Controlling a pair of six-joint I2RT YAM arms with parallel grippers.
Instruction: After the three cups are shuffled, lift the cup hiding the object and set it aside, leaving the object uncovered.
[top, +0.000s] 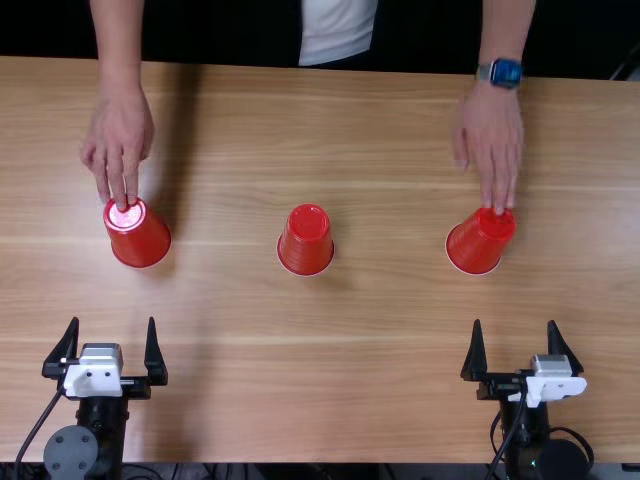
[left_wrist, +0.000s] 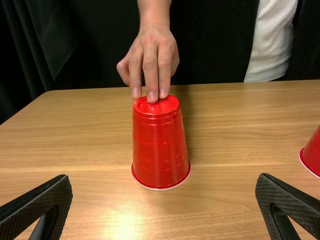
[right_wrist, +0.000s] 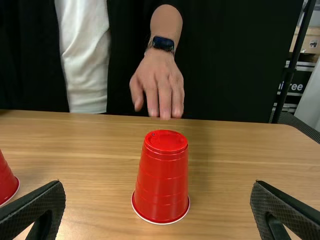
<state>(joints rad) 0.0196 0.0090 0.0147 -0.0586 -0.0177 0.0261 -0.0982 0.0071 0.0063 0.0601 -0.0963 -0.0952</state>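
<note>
Three red cups stand upside down in a row: a left cup (top: 137, 232) (left_wrist: 159, 143), a middle cup (top: 305, 240) and a right cup (top: 481, 241) (right_wrist: 162, 177). A person's hand (top: 119, 140) (left_wrist: 149, 60) rests its fingertips on the left cup's top. The person's other hand (top: 491, 140) (right_wrist: 159, 85), with a wristwatch, has its fingertips at the right cup's top; the right wrist view shows them just behind it. My left gripper (top: 110, 350) is open near the table's front edge, in line with the left cup. My right gripper (top: 514, 350) is open in front of the right cup. The object is hidden.
The wooden table (top: 320, 130) stretches bare between the cups and the far edge, where the person stands. A strip of free table lies between the grippers and the cup row.
</note>
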